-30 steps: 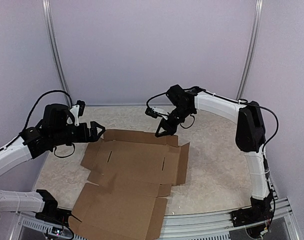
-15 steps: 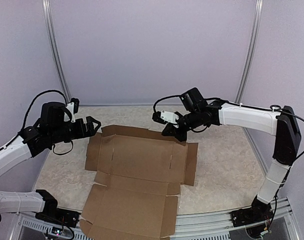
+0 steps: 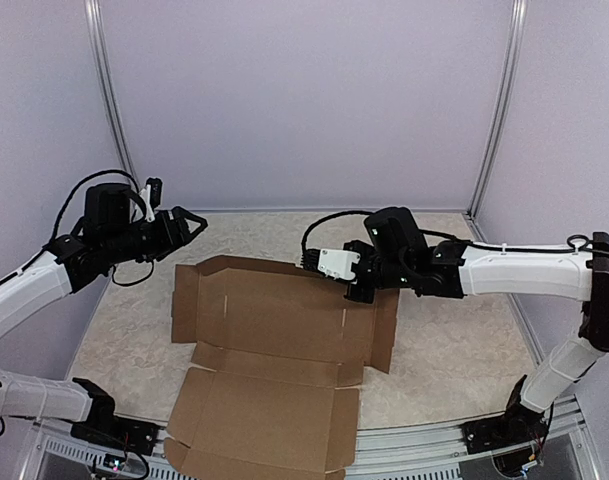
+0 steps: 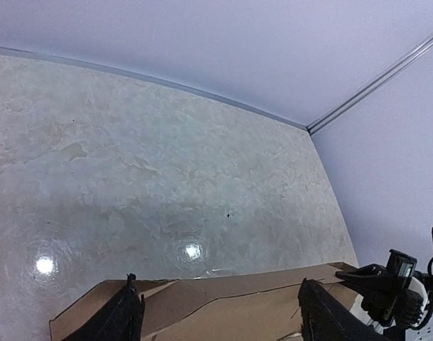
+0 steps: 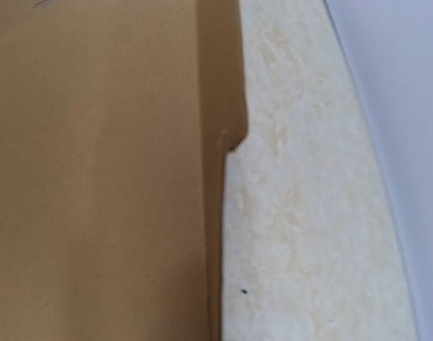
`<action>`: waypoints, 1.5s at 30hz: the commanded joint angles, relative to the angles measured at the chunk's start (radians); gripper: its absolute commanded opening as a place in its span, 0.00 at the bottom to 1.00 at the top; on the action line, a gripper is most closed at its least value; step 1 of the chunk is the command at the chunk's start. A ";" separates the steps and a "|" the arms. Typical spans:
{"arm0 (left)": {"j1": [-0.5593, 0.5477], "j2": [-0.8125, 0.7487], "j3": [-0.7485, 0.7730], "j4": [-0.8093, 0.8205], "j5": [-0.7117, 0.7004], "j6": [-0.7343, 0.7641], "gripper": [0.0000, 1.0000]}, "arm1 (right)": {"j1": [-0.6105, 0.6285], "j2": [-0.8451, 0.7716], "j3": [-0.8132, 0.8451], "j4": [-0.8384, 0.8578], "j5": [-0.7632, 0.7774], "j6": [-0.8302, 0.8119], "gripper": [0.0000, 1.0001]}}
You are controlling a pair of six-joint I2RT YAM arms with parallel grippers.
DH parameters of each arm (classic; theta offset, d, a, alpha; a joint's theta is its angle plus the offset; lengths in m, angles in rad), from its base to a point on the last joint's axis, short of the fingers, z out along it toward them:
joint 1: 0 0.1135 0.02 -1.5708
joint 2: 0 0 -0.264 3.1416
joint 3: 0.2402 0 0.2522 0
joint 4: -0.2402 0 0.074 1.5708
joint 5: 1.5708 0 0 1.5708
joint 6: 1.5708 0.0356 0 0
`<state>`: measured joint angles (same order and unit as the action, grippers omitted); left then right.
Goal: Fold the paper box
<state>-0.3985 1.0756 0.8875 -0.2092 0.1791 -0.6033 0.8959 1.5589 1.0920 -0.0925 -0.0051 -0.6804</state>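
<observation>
The paper box (image 3: 284,320) lies opened out flat in the lower middle of the top view, on the bench (image 3: 454,350). Its long axis runs from the centre of the frame down to the bottom edge, leaning slightly left as it descends. The wide base with its side flaps sits uppermost, and the lid panel (image 3: 264,425) points at the bottom edge, reaching the bench's near rim. Only the strip along the upper edge looks a little raised — the walls are not yet stood up. The right gripper (image 3: 358,292) is clenched shut, its tip well above the bench at the sheet's upper edge, right of centre. The left gripper (image 3: 187,223) hovers released, jaws spread, just above and beyond the upper left corner, touching nothing. The step looks to be raising the far strip or a side flap. It would go best with the right tip as an anchor on the base, inside the crease, and the left gripper brought low under the flap's free edge — folding along the scored line rather than dragging the sheet.
</observation>
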 commanded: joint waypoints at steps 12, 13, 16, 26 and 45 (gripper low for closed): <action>0.052 0.180 0.033 0.014 0.154 -0.082 0.03 | 0.124 -0.092 -0.139 0.208 0.303 -0.017 0.00; 0.052 0.183 0.032 0.005 0.144 -0.076 0.00 | 0.130 -0.097 -0.144 0.215 0.306 -0.019 0.00; 0.055 0.199 0.028 -0.002 0.142 -0.065 0.00 | 0.140 -0.104 -0.153 0.215 0.301 -0.014 0.00; 0.016 0.202 -0.002 0.001 0.187 -0.064 0.00 | 0.147 -0.090 -0.153 0.265 0.358 0.008 0.00; -0.070 0.270 0.002 0.217 0.178 -0.162 0.00 | 0.194 -0.087 -0.174 0.270 0.305 0.075 0.00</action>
<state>-0.4625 1.3212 0.8898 -0.0792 0.3599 -0.7410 1.0592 1.4818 0.9405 0.1547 0.3355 -0.6437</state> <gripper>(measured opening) 0.005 0.005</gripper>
